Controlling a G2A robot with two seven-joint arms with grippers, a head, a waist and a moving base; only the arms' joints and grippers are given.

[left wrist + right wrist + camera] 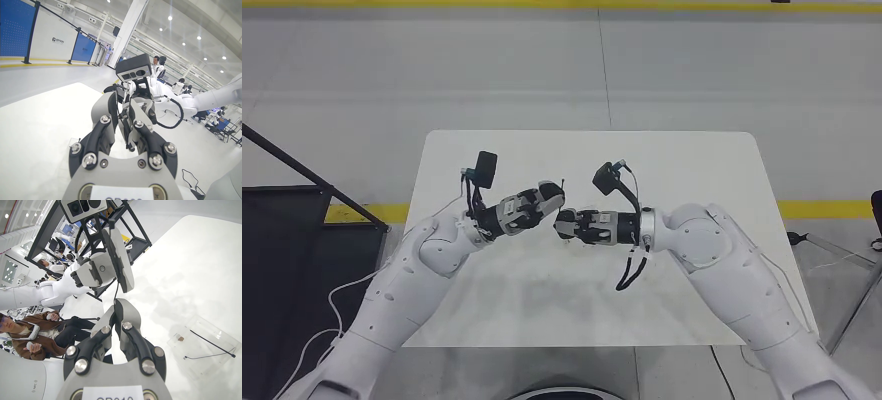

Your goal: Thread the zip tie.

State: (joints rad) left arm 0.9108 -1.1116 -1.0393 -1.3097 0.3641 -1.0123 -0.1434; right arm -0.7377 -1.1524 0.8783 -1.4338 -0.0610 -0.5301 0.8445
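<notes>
Grey-fingered, black-padded right tool (115,308) is pinched together on a thin black plastic zip tie (115,292). The strand rises from between its tips and runs into the left tool (117,260) just beyond. That tool's broad grey fingers are still partly open, closing on the same tie. Past the far side of its pads the tie comes out as a short blocky stub (111,221), which I take for the head, though I cannot be sure. Seen from above, the two tools meet tip to tip over the middle of the white counter (692,170), and the tie is held clear of it.

Off to the side of the right tool and below it, a clear plastic tray (181,328) on the counter holds two more black zip ties (211,343).

The step in hand looks like bringing the tail round to the head. To do it well:
- The left tool should act as a fixed anchor with the head's slot turned toward the right tool.
- The right tool should grip close to the tail's tip, since so thin a strand will likely buckle if pushed from far back.
- The tip should be lined up squarely with the slot before it is fed in, and moved in small steps.
- A hard tug could slip the tie out of either pair of pads.
</notes>
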